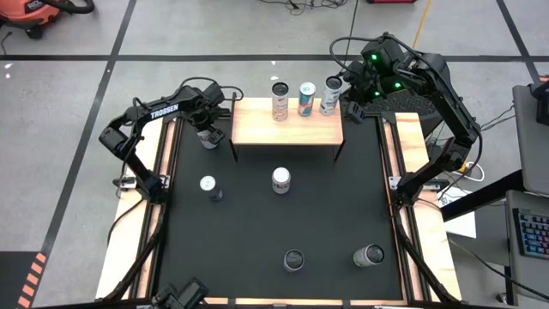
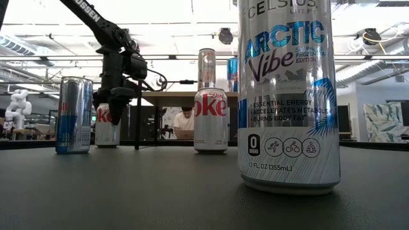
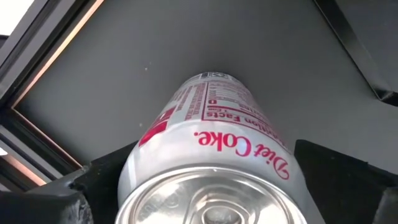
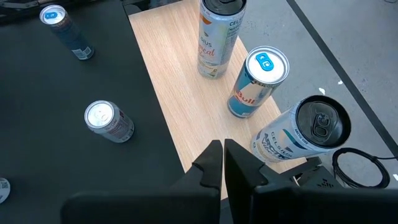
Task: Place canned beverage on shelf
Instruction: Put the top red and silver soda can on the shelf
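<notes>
The left hand (image 1: 208,130) stood at its widest, its dark fingers (image 3: 68,196) flanking a white-and-red Diet Coke can (image 3: 208,162) without visibly clamping it. That can stood upright on the black worktop (image 1: 274,223), just beside the left end of the shelf. Whether the pads touched its wall could not be told.

The shelf (image 1: 287,129), a low rectangular table of light natural wood on thin black legs, sat at the far middle of the worktop. Three cans stood in a row along its far edge: a tall pale Celsius can (image 4: 217,37), a blue-and-silver Red Bull can (image 4: 258,84), and a white Celsius can with blue lettering (image 4: 298,134) at the right end.

The right hand (image 4: 222,163) was closed on nothing and hovered over the right end of the shelf, near the white can.

Still on the worktop were a second Diet Coke can (image 1: 281,179) at centre, a slim blue can (image 1: 208,185) to the left, and two more cans (image 1: 294,259) (image 1: 369,255) along the near side.

The step in hand appeared to be the grasp of the left-side Diet Coke can. The next move probably called for closing on it, lifting it clear above the shelf's edge, and setting it upright on the bare wood left of the row.
</notes>
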Robot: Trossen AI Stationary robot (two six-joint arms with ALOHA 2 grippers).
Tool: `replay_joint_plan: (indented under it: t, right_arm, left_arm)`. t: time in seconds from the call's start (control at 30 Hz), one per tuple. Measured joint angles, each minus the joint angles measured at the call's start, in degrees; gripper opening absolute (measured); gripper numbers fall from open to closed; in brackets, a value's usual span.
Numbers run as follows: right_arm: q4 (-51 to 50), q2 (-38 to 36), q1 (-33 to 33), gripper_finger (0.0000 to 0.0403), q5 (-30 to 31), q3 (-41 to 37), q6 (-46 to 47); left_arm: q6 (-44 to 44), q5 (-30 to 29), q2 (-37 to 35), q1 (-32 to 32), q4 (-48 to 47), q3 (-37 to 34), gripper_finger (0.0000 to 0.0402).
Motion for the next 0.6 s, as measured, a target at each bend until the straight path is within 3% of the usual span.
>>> replay_joint_plan:
  t: [0.6]
  right_arm:
    - [0.0, 0.0, 0.0, 0.0000, 0.0, 0.0, 0.0]
  left_arm:
    - [0.2, 0.2, 0.0, 0.0, -0.7, 0.0, 0.0397]
